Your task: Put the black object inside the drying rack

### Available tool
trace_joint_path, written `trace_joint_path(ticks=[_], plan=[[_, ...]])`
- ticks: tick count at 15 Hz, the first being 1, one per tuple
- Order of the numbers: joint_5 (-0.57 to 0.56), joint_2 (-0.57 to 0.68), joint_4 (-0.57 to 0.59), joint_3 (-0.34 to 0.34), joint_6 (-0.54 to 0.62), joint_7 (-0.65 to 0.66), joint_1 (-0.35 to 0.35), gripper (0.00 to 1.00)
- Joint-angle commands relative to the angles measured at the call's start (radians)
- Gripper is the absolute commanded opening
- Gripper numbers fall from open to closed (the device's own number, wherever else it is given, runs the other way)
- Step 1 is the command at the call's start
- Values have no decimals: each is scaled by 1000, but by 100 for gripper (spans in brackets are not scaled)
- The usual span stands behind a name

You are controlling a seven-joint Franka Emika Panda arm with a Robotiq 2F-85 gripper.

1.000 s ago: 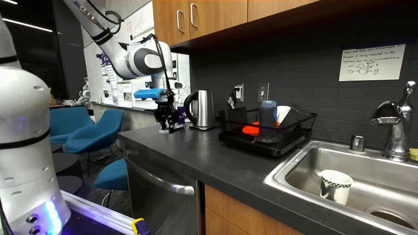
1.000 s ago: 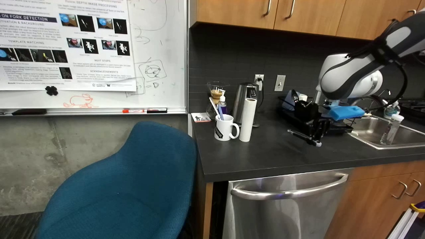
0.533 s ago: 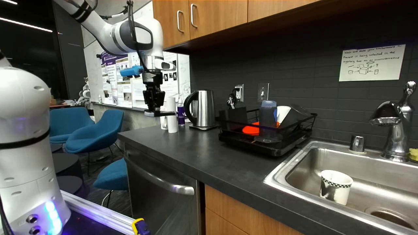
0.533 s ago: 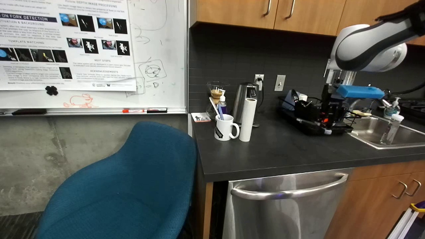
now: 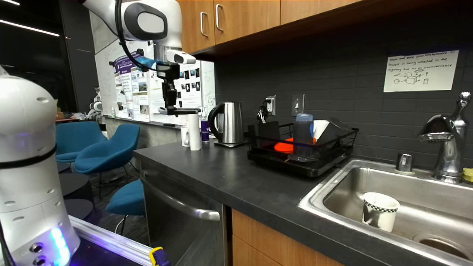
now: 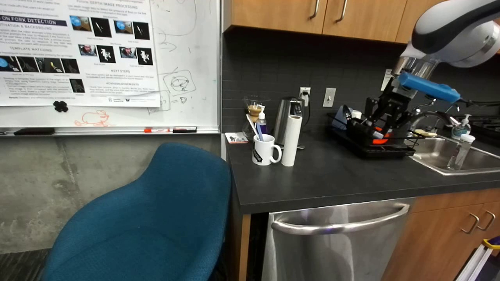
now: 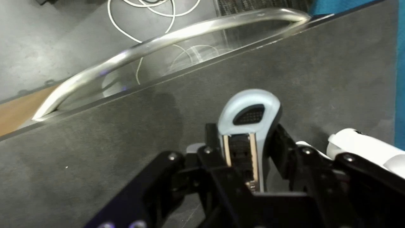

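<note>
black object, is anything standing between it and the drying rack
Nothing visible stands between the black object, gripped in the jaws above the counter, and the drying rack. Inside the rack, a translucent container and an orange item may crowd the spot where it gets set down.

On the counter (image 5: pixel 221 170) you have a steel kettle (image 5: pixel 232 122) near a white mug (image 6: pixel 262 150) and an upright white roll (image 6: pixel 291 141). You see a patterned cup (image 5: pixel 380 210) in the sink (image 5: pixel 425 199) and a blue chair (image 6: pixel 148 218) near the counter's end.
</note>
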Motion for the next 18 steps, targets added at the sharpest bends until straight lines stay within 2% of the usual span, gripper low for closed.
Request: trace_joint_path(ticks=[1,11,18], plan=[[85,-29,6,-17,19,65,-29,18],[321,-65,10,-108,25,191,-130,18],[455,-44,41,-146,17,260,-169,18]])
